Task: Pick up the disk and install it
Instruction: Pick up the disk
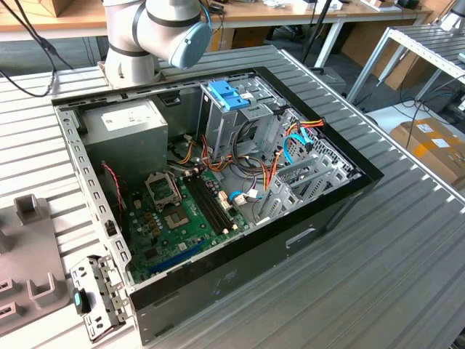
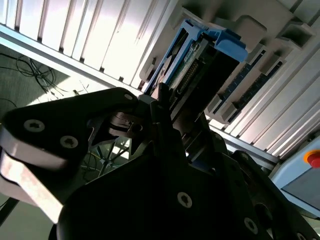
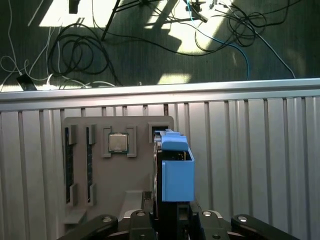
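In the exterior view, the open computer case (image 1: 218, 196) lies on the slatted table (image 1: 407, 276). The arm (image 1: 156, 29) rises at twelve o'clock from the case. Inside the case, the grey power-supply box (image 1: 127, 127) sits at ten o'clock. The tall metal cage (image 1: 240, 127) with its blue latch (image 1: 229, 94) stands at one o'clock, and the green motherboard (image 1: 182, 211) lies at seven. A grey parts tray (image 1: 22, 247) lies close beside the case at nine o'clock, on the view's edge.

In the second wrist view, the gripper (image 2: 165, 112) looks clamped on the disk (image 2: 192, 57). One of the dark fingers (image 2: 161, 102) presses on its near edge. The blue carrier rail wraps the far end, and the circuit-board face shows along one side. The pale tray (image 2: 260, 30) lies close behind the disk. I cannot tell whether the disk touches the tray or hangs just clear of it.

In the first wrist view, the disk (image 3: 175, 172) stands on edge between the jaws of the gripper (image 3: 170, 210). Counting the gripper's reach as twelve o'clock, the disk's long axis runs straight to twelve, directly out from the fingertips. Its thin edge faces the camera. Beyond it lies the tray (image 3: 125, 175), which holds a processor chip (image 3: 118, 143) and two memory sticks (image 3: 68, 165).
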